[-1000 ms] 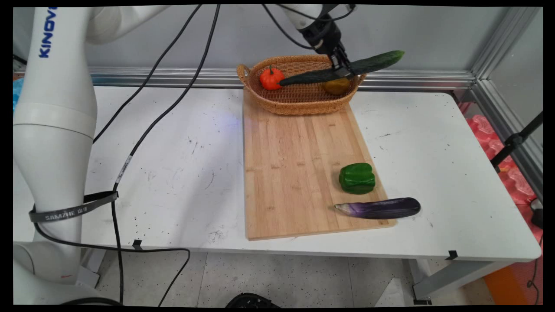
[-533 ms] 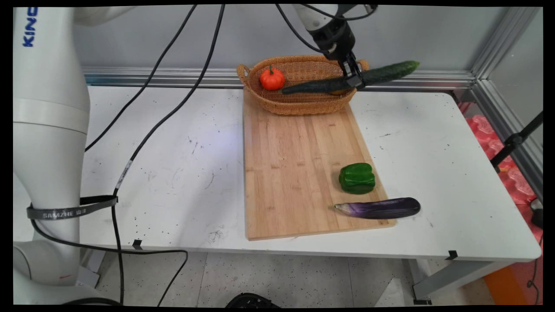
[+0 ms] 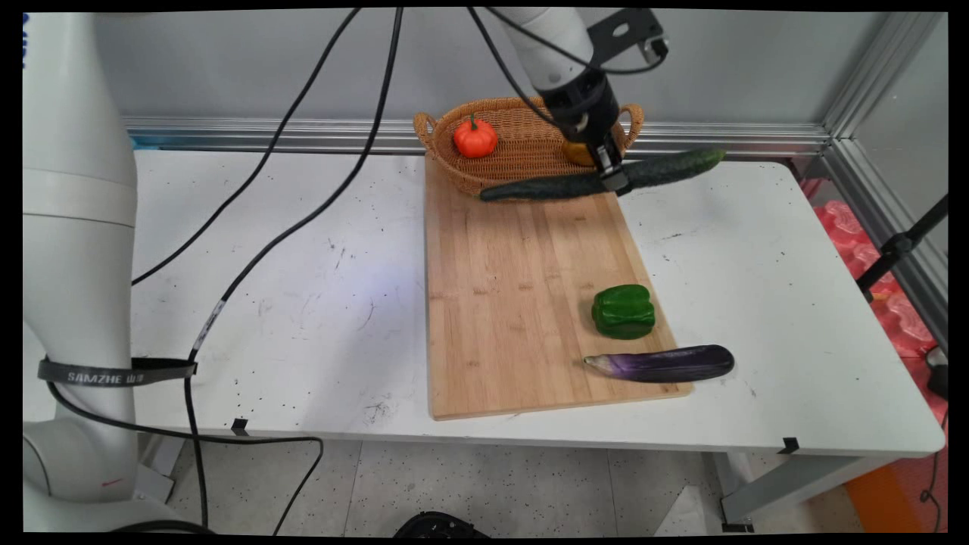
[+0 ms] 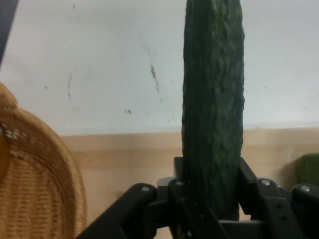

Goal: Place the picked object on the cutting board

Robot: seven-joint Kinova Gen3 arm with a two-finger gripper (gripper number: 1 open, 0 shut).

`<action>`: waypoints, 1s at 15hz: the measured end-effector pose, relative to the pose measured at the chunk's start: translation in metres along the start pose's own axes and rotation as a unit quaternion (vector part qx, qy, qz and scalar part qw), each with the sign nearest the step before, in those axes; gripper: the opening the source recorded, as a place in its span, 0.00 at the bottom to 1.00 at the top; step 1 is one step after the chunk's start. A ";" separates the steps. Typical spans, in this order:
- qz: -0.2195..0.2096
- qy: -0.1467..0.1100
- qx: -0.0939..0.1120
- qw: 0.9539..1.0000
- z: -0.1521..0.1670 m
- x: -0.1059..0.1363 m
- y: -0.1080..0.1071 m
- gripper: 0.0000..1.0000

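Observation:
My gripper (image 3: 613,177) is shut on a long dark green cucumber (image 3: 545,186), held near its middle. The cucumber hangs almost level just in front of the wicker basket (image 3: 447,147), across the far end of the wooden cutting board (image 3: 522,303), its right end out over the white table. In the hand view the cucumber (image 4: 213,109) runs straight up from between the fingers (image 4: 179,191), with the basket's rim (image 4: 45,169) at the left. An orange pumpkin (image 3: 475,138) and a yellow-brown fruit (image 3: 577,154), partly hidden by the hand, lie in the basket.
A green bell pepper (image 3: 623,311) sits on the board's near right part, and a purple eggplant (image 3: 660,363) lies across the board's near right corner. Black cables (image 3: 303,189) hang over the table's left half. A metal rail runs along the back wall.
The gripper has carried the cucumber from above the basket downward and toward the near side, so it now hangs lower, in front of the basket over the board's far end.

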 end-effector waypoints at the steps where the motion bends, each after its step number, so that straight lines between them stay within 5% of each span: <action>1: -0.002 -0.003 0.000 1.000 0.002 -0.002 0.003 0.00; 15: -0.027 -0.038 0.013 0.999 0.041 -0.052 0.030 0.00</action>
